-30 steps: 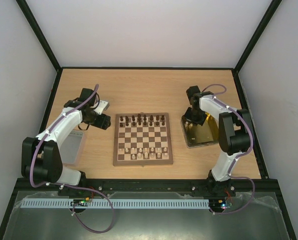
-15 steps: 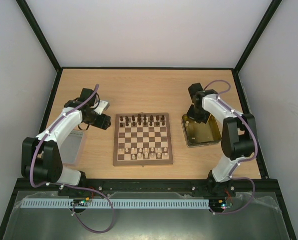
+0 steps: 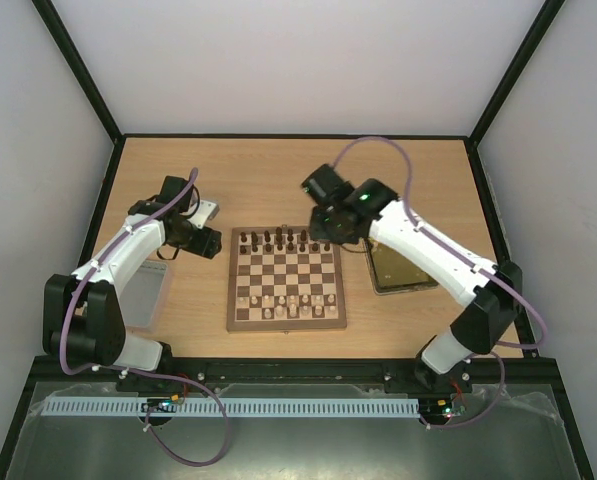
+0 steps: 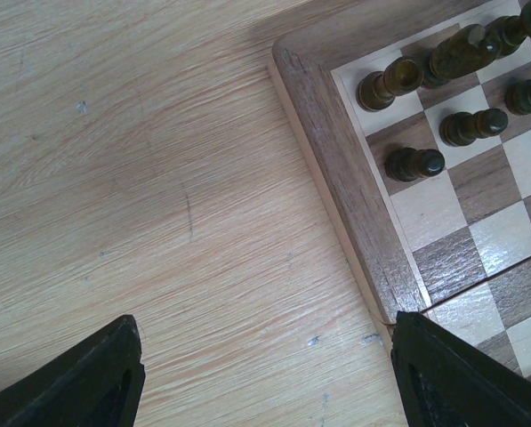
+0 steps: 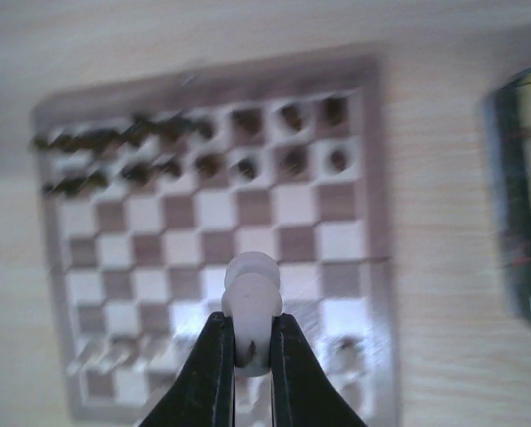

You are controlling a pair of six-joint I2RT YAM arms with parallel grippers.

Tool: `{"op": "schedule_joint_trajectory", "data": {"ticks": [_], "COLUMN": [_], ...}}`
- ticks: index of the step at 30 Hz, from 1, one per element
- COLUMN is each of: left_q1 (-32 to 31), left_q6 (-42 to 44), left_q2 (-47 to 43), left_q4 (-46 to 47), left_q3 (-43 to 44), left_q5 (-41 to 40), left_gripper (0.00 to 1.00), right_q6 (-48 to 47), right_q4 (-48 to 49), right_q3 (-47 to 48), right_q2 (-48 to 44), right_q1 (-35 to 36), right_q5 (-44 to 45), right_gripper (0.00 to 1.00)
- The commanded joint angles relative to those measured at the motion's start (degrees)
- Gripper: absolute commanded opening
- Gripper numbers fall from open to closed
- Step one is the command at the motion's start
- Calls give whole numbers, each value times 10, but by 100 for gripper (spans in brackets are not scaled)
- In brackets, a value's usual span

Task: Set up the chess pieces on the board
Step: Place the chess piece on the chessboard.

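Three things lie on the pale wood-grain table (image 3: pixel 278 175): a checked chessboard (image 3: pixel 284 272) (dark-bordered, brown and cream squares) at the centre, a shiny yellow tray (image 3: pixel 403 270) just beside its right edge, and a grey translucent lid (image 3: pixel 150 295) apart on the left, near the table's side.

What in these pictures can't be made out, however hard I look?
Top view: the pieces on the board are too small to tell kinds.
Top view: the right arm covers part of the tray.
Right wrist view: blurred; the right gripper hides the cream piece at its base.
Left wrist view: the edge cuts off most of the board.
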Motion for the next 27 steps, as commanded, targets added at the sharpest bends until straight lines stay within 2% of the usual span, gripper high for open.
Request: {"op": "schedule_joint_trajectory", "data": {"ticks": [1, 5, 8, 15, 27], "left_q1": [3, 3, 3, 3, 2], "left_q6": [-2, -4, -5, -8, -8], "left_q2": [2, 1, 0, -11, -31], "left_q4": [2, 4, 6, 10, 10], "left_q3": [-6, -6, -5, -10, -13], "left_q5": [-10, -13, -15, -17, -13], "left_gripper": [77, 77, 77, 77, 77], "right_q6": [72, 66, 68, 80, 99], "right_q4": [-83, -135, -133, -95, -3], "right_q3": [80, 203, 227, 203, 102], "right_q2": [58, 157, 200, 243, 243], "right_q1": [117, 211, 249, 297, 302], "right_q5": [42, 64, 45, 6, -56], "right_gripper": [2, 2, 2, 2, 2]}}
